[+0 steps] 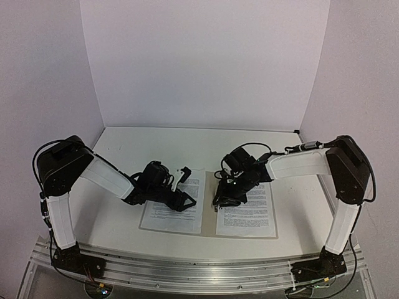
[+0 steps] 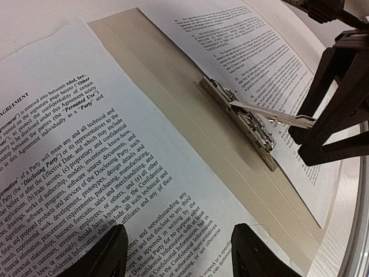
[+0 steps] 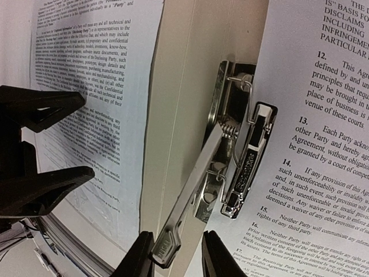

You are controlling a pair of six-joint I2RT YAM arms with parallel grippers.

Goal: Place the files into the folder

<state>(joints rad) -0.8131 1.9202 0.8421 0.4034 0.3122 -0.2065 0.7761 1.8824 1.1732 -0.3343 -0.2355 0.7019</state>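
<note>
The beige folder (image 1: 209,215) lies open and flat on the table. One printed sheet (image 1: 177,218) rests on its left cover and the other sheet (image 1: 249,212) on its right cover. The metal clip (image 3: 248,156) at the spine has its bar over the right sheet's (image 3: 317,115) inner edge. The clip's lever (image 3: 193,190) is raised. My right gripper (image 3: 177,239) is open around the lever's tip, which touches one finger, with a gap to the other. My left gripper (image 2: 179,236) is open low over the left sheet (image 2: 86,161), with nothing between its fingers.
The two grippers (image 1: 187,187) (image 1: 219,198) stand close together near the folder's spine. White walls enclose the table at the back and on both sides. A metal rail (image 1: 187,268) runs along the near edge.
</note>
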